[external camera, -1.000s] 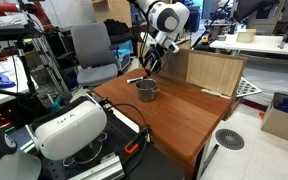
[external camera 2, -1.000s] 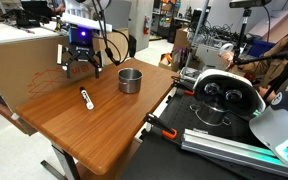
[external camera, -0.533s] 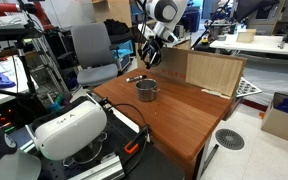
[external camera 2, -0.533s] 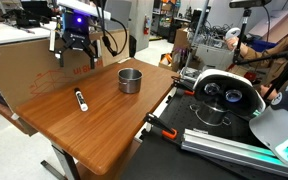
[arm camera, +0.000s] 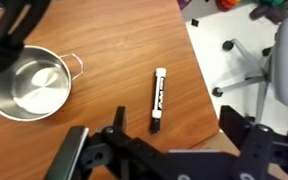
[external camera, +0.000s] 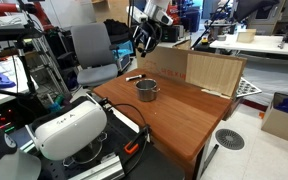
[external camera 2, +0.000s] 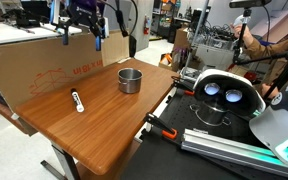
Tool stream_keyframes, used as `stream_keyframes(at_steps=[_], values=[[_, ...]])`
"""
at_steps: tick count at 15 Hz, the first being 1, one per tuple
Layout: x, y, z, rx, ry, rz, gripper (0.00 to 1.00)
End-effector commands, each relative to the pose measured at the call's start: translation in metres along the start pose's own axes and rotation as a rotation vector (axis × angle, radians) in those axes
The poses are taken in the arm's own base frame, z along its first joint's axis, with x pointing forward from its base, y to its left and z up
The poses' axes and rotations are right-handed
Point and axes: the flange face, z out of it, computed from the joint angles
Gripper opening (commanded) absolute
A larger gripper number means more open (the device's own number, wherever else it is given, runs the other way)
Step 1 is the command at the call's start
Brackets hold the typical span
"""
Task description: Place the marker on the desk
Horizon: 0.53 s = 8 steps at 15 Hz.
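Observation:
The marker (arm camera: 158, 100) lies flat on the reddish-brown desk (arm camera: 114, 45), next to the small metal cup (arm camera: 29, 85). It shows in both exterior views (external camera: 135, 76) (external camera 2: 77, 101), beside the cup (external camera: 146, 90) (external camera 2: 130, 80) on the desk (external camera: 189, 115) (external camera 2: 109, 125). My gripper (arm camera: 164, 150) is open and empty. It hangs well above the desk and the marker in both exterior views (external camera: 144, 35) (external camera 2: 81, 18).
A pale plywood box (external camera: 209, 72) (external camera 2: 29, 65) stands along the desk's far side. A white headset (external camera: 69, 125) (external camera 2: 224, 95) sits beside the desk with cables. A grey office chair (external camera: 94, 55) stands near the desk corner, its base in the wrist view (arm camera: 274, 60).
My gripper has risen well above the desk and away from the marker, staying open. The marker lies on the desk; the cup has not moved.

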Motion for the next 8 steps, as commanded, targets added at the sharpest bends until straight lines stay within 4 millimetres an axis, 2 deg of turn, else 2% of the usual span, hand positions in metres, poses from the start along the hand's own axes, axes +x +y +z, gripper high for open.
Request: stream_keyframes(at_steps=[1, 2, 4, 8], values=[[-0.040, 0.013, -0.012, -0.001, 0.112, -0.024, 1.00], [-0.019, 0.005, -0.010, 0.003, 0.048, -0.006, 1.00], [-0.034, 0.010, -0.013, 0.003, 0.079, -0.005, 1.00], [-0.037, 0.013, -0.010, 0.002, 0.088, -0.005, 1.00]])
